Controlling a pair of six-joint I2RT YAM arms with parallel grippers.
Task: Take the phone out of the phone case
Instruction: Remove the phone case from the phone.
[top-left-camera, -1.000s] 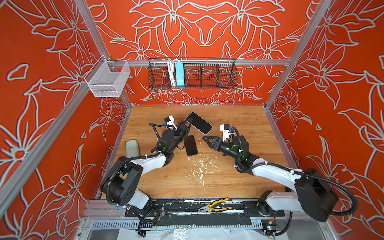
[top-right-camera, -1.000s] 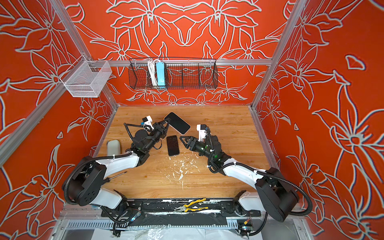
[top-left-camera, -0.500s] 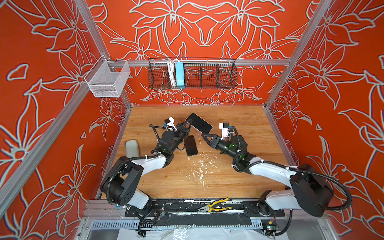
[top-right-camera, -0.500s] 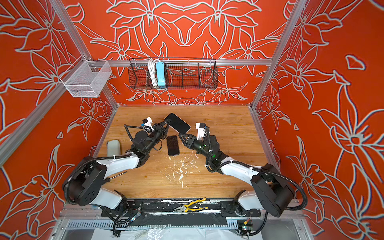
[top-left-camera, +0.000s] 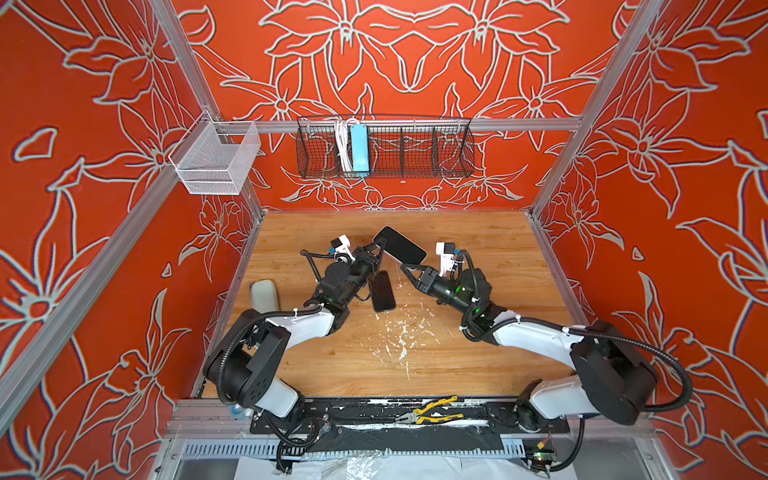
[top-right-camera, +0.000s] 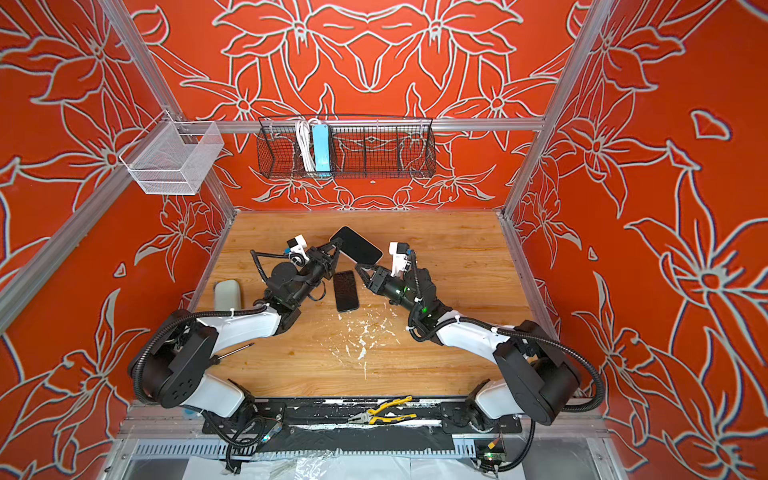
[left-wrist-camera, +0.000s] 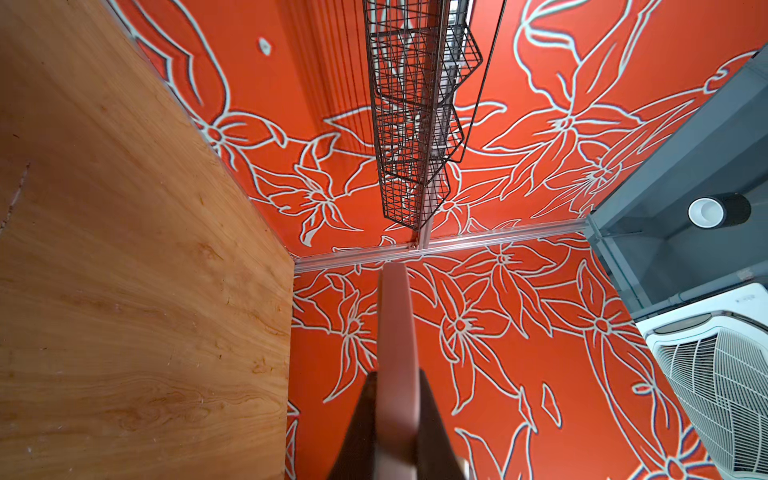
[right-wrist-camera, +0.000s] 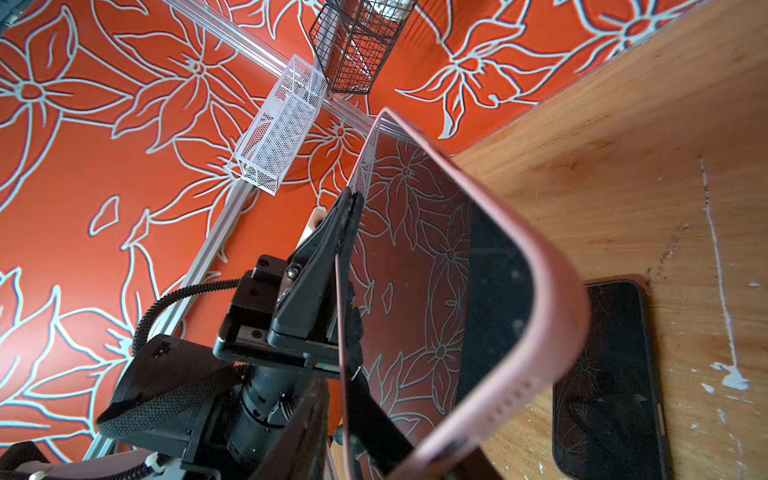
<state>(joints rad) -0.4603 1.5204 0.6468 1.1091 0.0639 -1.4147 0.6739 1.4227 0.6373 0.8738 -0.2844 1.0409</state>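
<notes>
A: Where is the phone case (right-wrist-camera: 561, 299) sitting?

B: It is hanging above the table (top-left-camera: 457, 353), far of centre and tilted. The phone (top-left-camera: 400, 246) is sitting inside it, screen showing.

A: Left side?

B: The left gripper (top-left-camera: 377, 249) is clamping the case's left edge, jaws pressing narrow on the rim.

A: Right side?

B: The right gripper (top-left-camera: 408, 269) is sitting at the case's near-right corner. In the right wrist view a dark finger is lying across the screen, with the pink rim just beside it. It is still closing, not pinching yet.

A: Anything else down there?

B: A black phone (top-left-camera: 382, 291) is lying flat on the table, just near of the raised case, between the two arms. A grey slab (top-left-camera: 264, 294) is resting at the left edge. Pliers (top-left-camera: 432, 411) are lying on the near rail.
</notes>
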